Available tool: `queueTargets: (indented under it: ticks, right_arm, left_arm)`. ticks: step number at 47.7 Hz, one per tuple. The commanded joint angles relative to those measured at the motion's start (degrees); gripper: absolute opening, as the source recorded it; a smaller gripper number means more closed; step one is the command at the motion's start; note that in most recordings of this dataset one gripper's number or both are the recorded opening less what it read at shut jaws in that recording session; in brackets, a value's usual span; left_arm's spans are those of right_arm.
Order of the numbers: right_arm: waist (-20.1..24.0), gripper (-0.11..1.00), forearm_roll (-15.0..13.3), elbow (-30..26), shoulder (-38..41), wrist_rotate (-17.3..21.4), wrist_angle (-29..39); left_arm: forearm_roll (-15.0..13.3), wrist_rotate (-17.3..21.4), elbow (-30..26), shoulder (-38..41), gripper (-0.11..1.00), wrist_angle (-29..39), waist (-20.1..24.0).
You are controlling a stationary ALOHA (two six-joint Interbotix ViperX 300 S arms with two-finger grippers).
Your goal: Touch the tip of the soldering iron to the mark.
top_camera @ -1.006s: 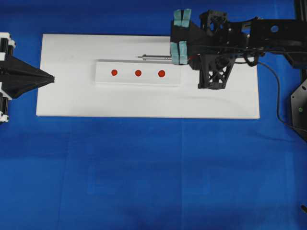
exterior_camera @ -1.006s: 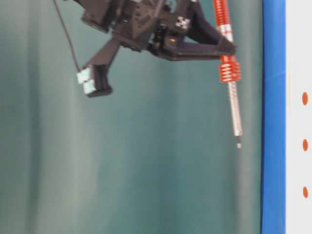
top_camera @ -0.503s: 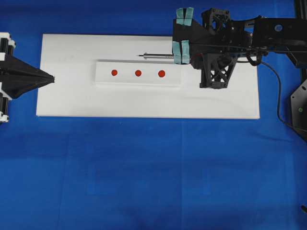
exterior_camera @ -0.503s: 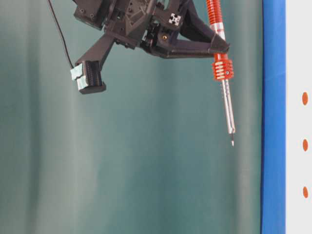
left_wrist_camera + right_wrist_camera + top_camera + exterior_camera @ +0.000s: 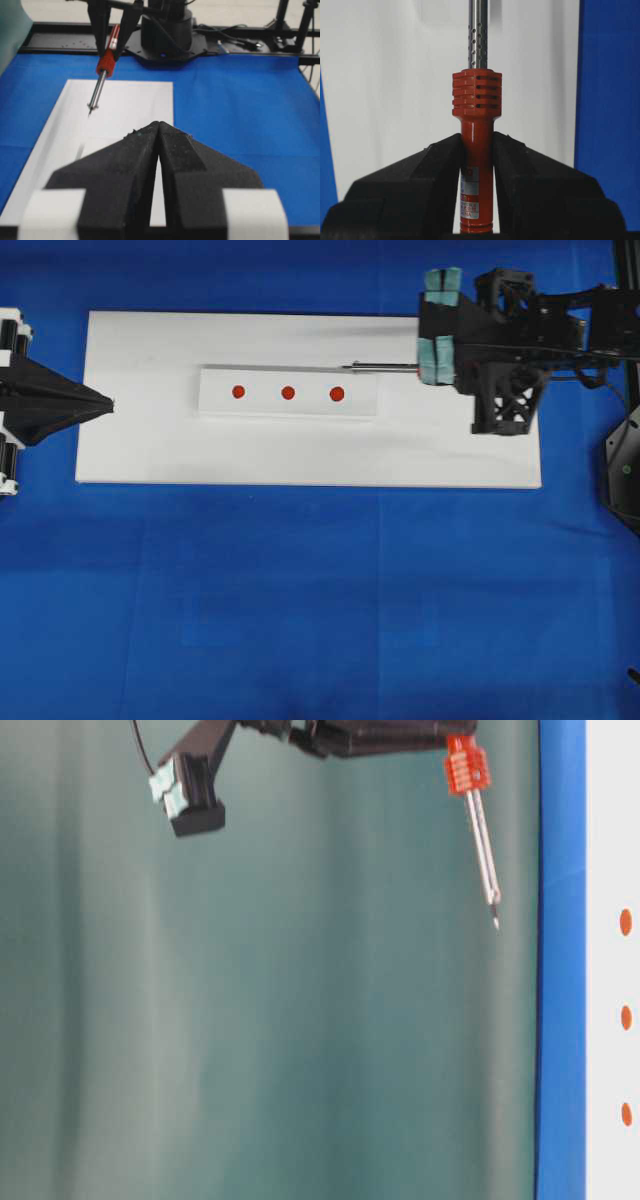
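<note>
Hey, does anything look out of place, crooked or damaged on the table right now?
Nothing stands out. The white board lies square on the blue cloth, its raised strip straight with three red marks in a row. The right end effector grips the soldering iron by its handle, tip in the air, clear of the board.

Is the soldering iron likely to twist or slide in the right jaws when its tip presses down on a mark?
The soldering iron looks stiff, so little flex. Its round, smooth red handle is pinched well behind the tip by the right gripper, so a push could pivot or slide it. The ribbed collar above the jaws may limit slipping.
</note>
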Motion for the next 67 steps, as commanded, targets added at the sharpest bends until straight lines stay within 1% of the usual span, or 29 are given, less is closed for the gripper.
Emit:
queueTargets:
  ticks: [1,54,67]
  right_arm:
    - [-0.2,0.06,-0.2,0.0,-2.1,0.1,0.6]
    - [-0.1,0.06,-0.2,-0.1,-1.9,0.0,0.7]
    - [-0.1,0.06,-0.2,-0.1,0.4,0.1,-0.2]
  left_arm:
    - [0.0,-0.1,-0.6,0.4,0.00,-0.6,0.2]
    - [0.0,-0.1,-0.6,0.4,0.00,-0.5,0.2]
    - [0.1,-0.1,-0.6,0.4,0.00,-0.6,0.2]
